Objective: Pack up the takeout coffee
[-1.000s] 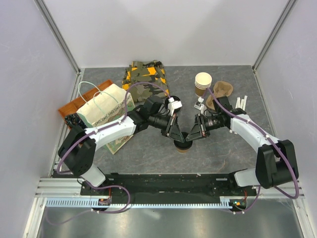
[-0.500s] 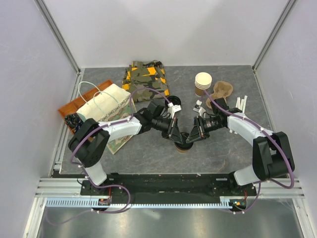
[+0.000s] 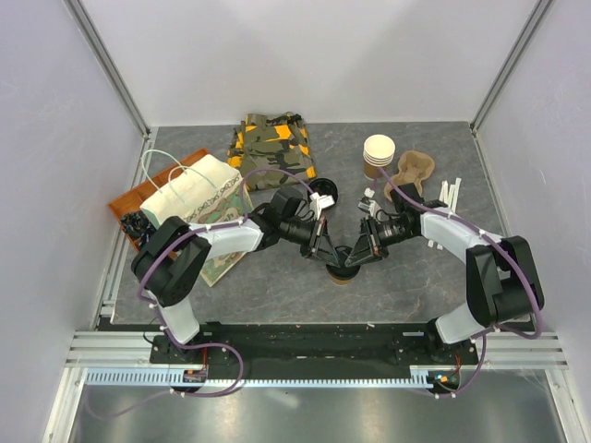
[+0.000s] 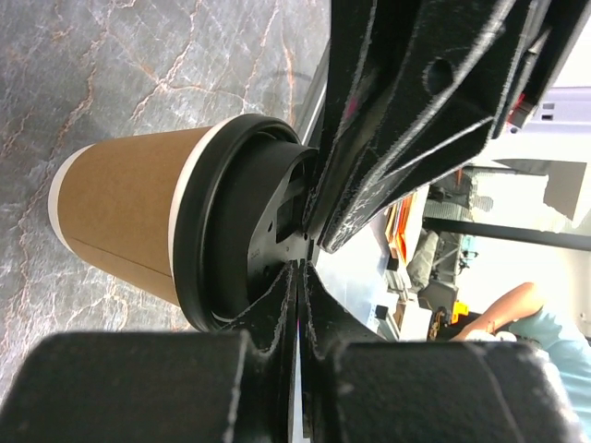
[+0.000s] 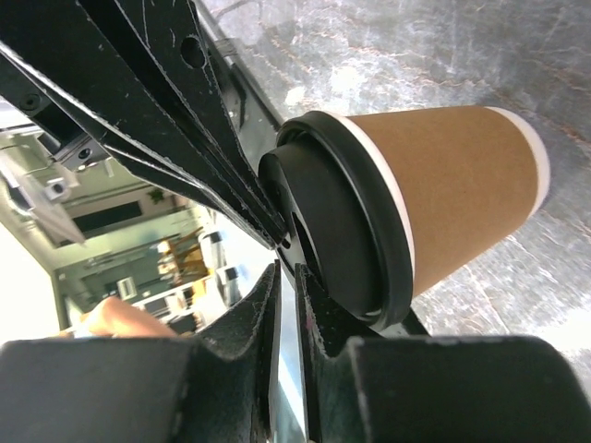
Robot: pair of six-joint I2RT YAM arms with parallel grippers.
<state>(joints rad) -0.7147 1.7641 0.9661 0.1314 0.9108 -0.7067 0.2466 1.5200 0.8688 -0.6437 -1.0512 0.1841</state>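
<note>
**Both tools on the lidded cup, mid-bench**

Takeout coffee (image 3: 343,271): small brown kraft-paper cup, smooth tapered wall, pale rim at the base, round black plastic lid (image 4: 231,231) with a raised ridge. It stands upright on the grey marbled bench (image 3: 277,295), near the middle, between the two arm tips.

Left tool (image 4: 300,277): matte black fingers pressed flat together, no gap, holding nothing; tips rest against the lid top.

Right tool (image 5: 286,269): black fingers almost together with a thin slit between them, tips at the lid's raised centre. Can't tell if it pinches any of the lid. The two tools meet over the cup from opposite sides.

Rest of the bench:
- Cream printed paper bag (image 3: 189,198) with white loop handles, far left, lying on its side.
- Orange flat tray (image 3: 129,198) partly under it.
- Green-orange camouflage cloth (image 3: 272,143) at the back.
- Stack of lidless cream-rimmed paper cups (image 3: 378,155) back right.
- Brown moulded pulp carrier (image 3: 416,169) just beside the stack.
- Loose black lid (image 3: 324,195) behind the left arm.
</note>
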